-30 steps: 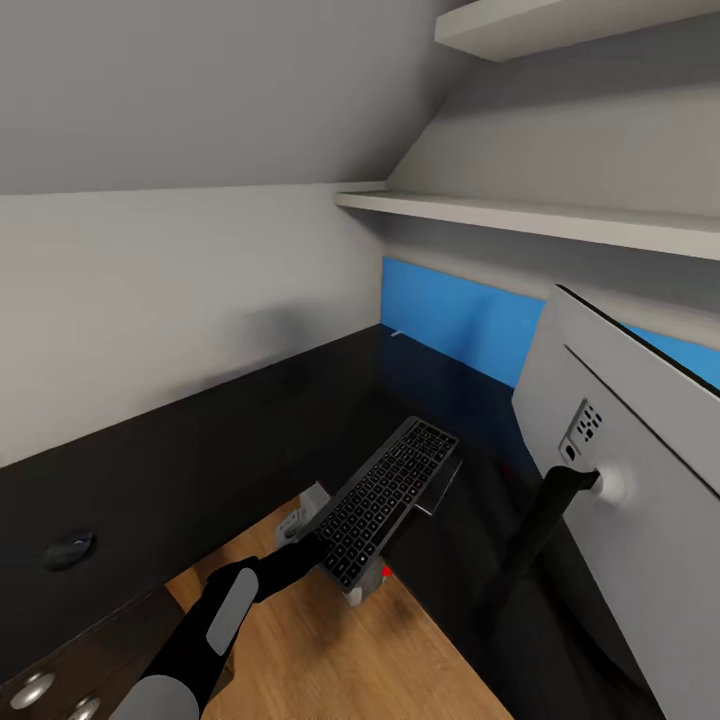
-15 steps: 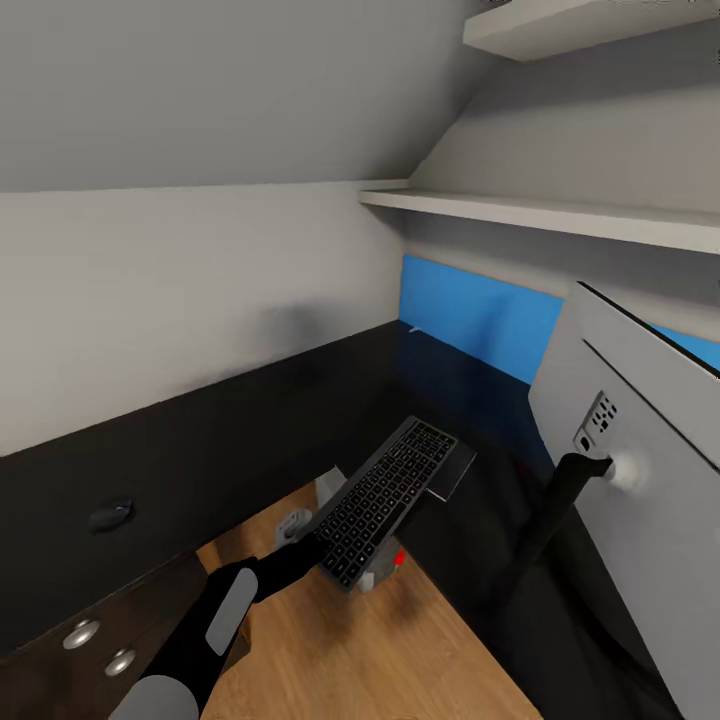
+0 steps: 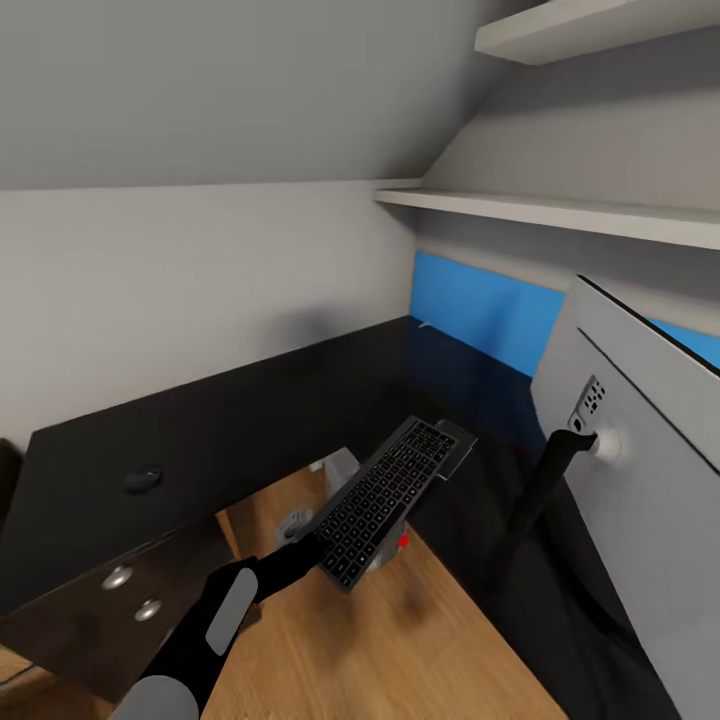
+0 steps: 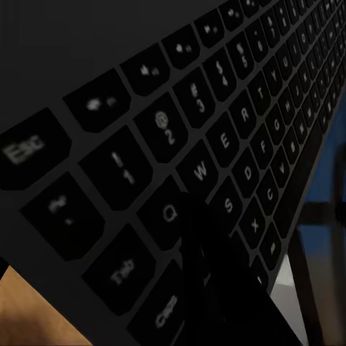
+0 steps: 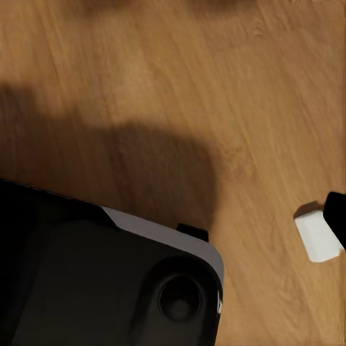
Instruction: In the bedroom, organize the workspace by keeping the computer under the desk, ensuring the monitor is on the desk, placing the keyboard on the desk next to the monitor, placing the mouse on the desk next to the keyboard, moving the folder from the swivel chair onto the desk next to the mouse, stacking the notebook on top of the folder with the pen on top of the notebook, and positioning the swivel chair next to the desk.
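Carrying the keyboard (image 3: 385,500) toward the desk (image 3: 250,420), I have my left fingers (image 4: 216,288) clamped on its near end, by the Q key in the wrist view. It hangs mid-frame over the wooden floor (image 3: 420,630), tilted, its far end just reaching the glossy black top. It is slim, dark grey, with black keys. Next I judge it must go forward and be laid flat beside the monitor (image 3: 640,450) at the right. The mouse (image 3: 144,478) sits at left on the desk. My right fingers' state I cannot tell.
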Robot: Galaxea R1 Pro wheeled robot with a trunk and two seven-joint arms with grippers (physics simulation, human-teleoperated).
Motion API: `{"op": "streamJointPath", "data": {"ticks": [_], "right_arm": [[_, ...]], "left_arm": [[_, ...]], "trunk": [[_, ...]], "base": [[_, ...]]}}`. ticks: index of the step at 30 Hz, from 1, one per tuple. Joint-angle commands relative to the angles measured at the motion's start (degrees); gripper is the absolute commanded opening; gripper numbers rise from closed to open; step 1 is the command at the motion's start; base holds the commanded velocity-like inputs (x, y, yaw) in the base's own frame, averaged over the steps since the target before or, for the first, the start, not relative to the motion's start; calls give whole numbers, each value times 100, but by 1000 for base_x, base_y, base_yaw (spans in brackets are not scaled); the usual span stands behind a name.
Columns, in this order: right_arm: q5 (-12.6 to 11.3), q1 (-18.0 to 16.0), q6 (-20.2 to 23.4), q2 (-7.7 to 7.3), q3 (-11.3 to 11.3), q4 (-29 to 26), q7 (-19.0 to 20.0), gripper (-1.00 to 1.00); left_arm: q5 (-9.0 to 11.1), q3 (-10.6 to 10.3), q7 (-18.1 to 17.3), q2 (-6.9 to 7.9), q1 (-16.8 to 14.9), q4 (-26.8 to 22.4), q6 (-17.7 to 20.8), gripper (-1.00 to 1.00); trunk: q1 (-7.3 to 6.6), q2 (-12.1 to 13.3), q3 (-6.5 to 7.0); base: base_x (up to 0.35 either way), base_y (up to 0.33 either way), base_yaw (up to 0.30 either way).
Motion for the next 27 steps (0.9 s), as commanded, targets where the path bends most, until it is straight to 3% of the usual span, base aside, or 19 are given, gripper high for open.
{"op": "streamJointPath", "data": {"ticks": [1, 22, 27], "right_arm": [[25, -2, -6, 1, 39, -1, -60, 100], [23, -2, -5, -13, 23, -72, -86, 100], [23, -2, -13, -9, -29, -318, -562, 100]], "left_arm": [[30, 3, 3, -2, -5, -3, 34, -100], [39, 11, -4, 22, -3, -3, 18, -100], [37, 10, -6, 24, -3, -3, 15, -100]], "trunk": [[-1, -4, -6], [-1, -4, -20], [-1, -4, -34]], "base": [[-64, -67, 232], [-6, -7, 241], [0, 0, 262]]}}
